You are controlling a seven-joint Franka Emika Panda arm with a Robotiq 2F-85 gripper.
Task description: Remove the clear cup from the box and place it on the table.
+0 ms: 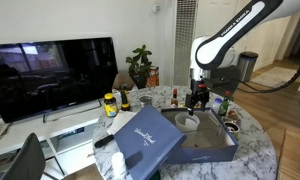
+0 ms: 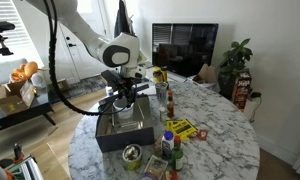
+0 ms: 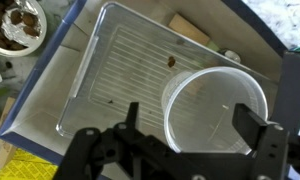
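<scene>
The clear cup (image 3: 216, 88) stands upright in the clear ribbed tray inside the navy-blue box (image 3: 44, 76). It also shows in both exterior views (image 1: 186, 122). The box (image 1: 212, 152) lies open on the marble table (image 1: 256, 150), its lid (image 1: 145, 137) with white script tilted up beside it. My gripper (image 3: 195, 125) is open just above the cup, one finger on each side of its rim, not touching it. In both exterior views the gripper (image 1: 198, 101) (image 2: 125, 99) hangs over the box (image 2: 124, 133); the cup shows below it.
A dark jar with a yellow label (image 1: 110, 104), small bottles (image 1: 175, 97) and a plant (image 1: 142, 66) stand behind the box. A TV (image 1: 50, 76) is beyond. Bottles (image 2: 170, 146), cans (image 2: 133, 155) and a yellow packet (image 2: 182, 128) crowd the table (image 2: 212, 108).
</scene>
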